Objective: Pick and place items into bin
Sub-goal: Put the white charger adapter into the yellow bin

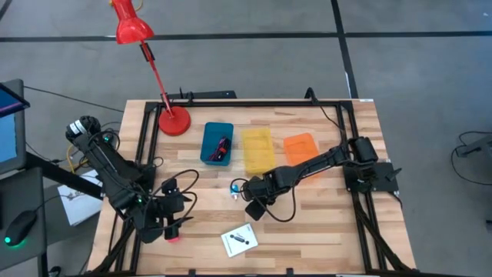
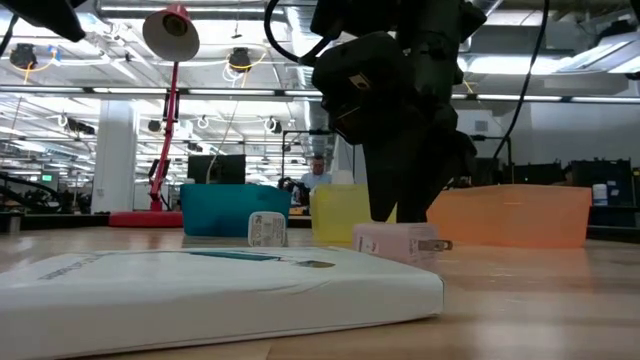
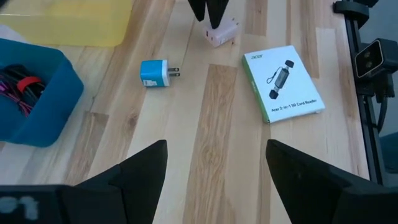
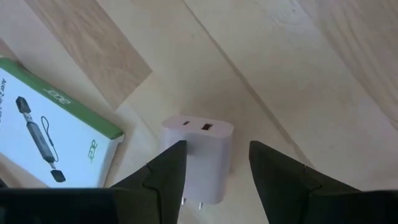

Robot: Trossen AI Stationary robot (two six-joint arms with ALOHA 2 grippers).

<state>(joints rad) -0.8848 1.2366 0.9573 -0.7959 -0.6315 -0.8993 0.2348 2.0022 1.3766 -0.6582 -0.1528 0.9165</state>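
Look at your right gripper [image 4: 211, 171]: it is down at the table [image 1: 323, 223] with its two fingers open on either side of the pale pink charger block [image 4: 200, 155], one finger on each side, but you cannot tell if they touch it. The light-blue charger block [image 3: 154, 73] lies near it, at about 9 o'clock from the pink one in the high view. The white card box [image 1: 240, 240] lies flat at about 6 o'clock. The blue bin [image 1: 217, 144], with a dark red cord [image 3: 17, 93] in it, sits at 11 o'clock, next to a yellow bin [image 1: 257, 148] and an orange bin [image 1: 300, 146]. Your left gripper [image 3: 214, 168] waits open, above the table's near left part.
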